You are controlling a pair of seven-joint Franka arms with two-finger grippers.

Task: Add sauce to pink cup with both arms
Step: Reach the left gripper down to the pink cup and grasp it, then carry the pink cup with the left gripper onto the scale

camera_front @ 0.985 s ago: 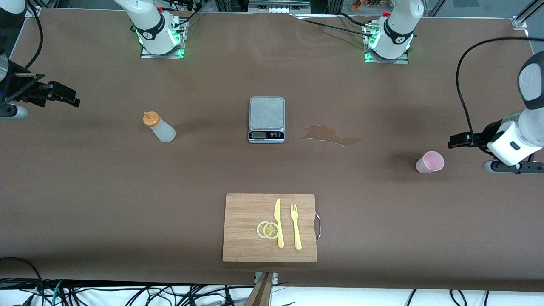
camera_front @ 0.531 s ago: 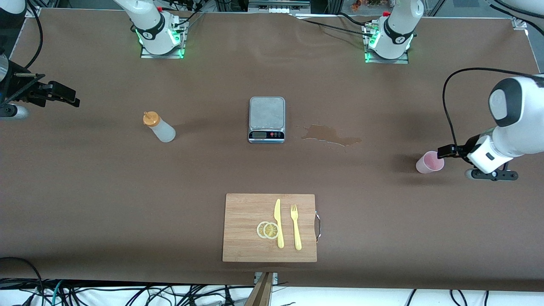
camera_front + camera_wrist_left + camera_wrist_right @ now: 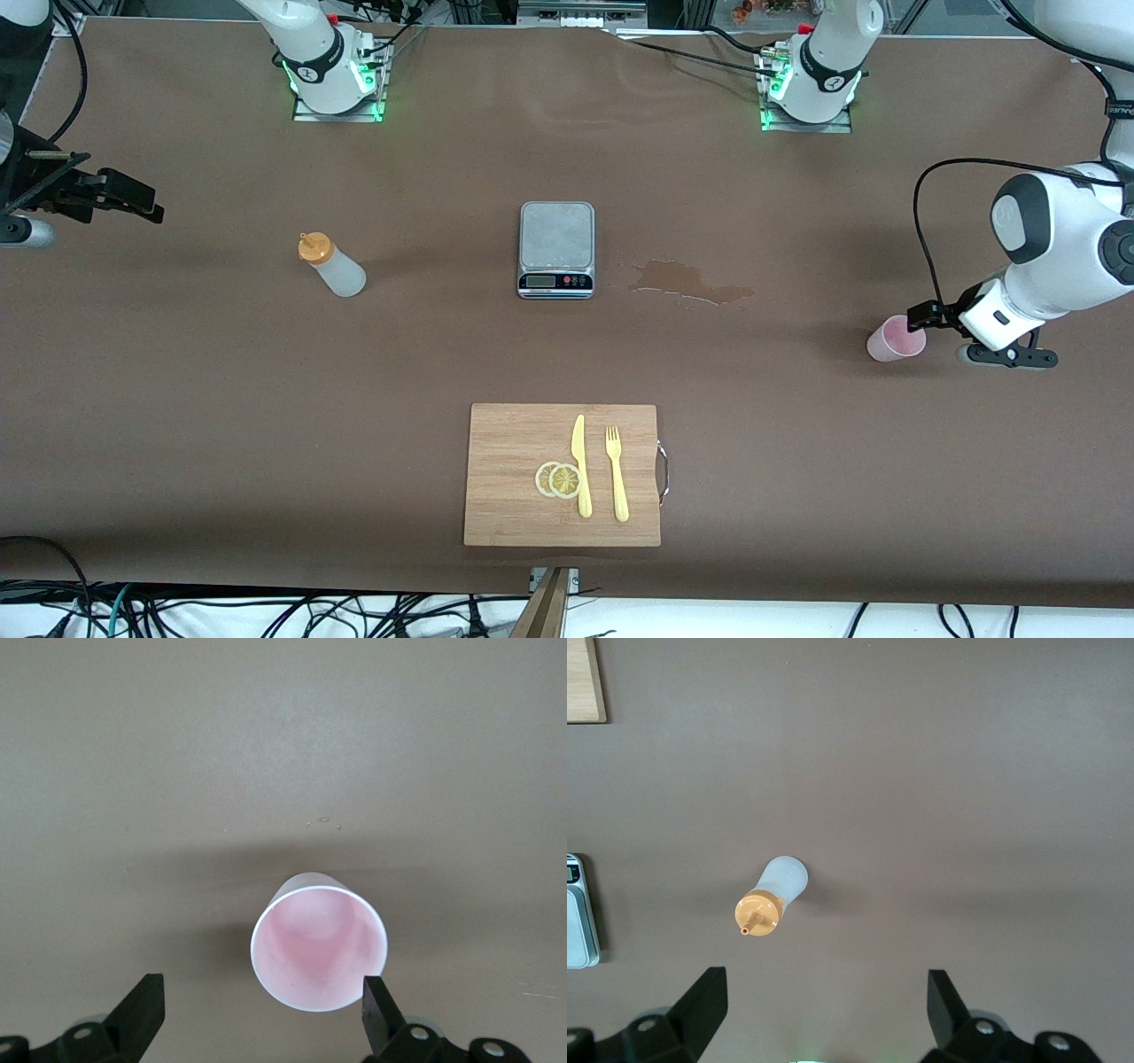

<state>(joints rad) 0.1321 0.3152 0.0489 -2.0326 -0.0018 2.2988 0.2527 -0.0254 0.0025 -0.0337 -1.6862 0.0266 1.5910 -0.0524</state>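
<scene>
The brown table [image 3: 266, 399] stretched across the whole scene, with the left arm [image 3: 1054, 257] reaching in at its own end and the right arm [image 3: 18, 190] waiting at the other end. A wooden cutting board [image 3: 514, 443] lay at the middle of the edge nearest the front camera, carrying a yellow knife [image 3: 580, 465], a yellow fork [image 3: 617, 474] and two lemon slices [image 3: 558, 479]. A kitchen scale [image 3: 555, 249] sat at the table's centre, with a brown spill [image 3: 691, 282] beside it toward the left arm's end. The sauce [image 3: 331, 264] stood upright toward the right arm's end, well apart from the right gripper [image 3: 124, 197], which hung at that end with its fingers [image 3: 700, 1005] spread wide. The pink cup [image 3: 896, 338] stood upright near the left arm's end, and the left gripper [image 3: 926, 312] was low just beside it, fingers [image 3: 142, 1014] apart and not clasping the cup.
</scene>
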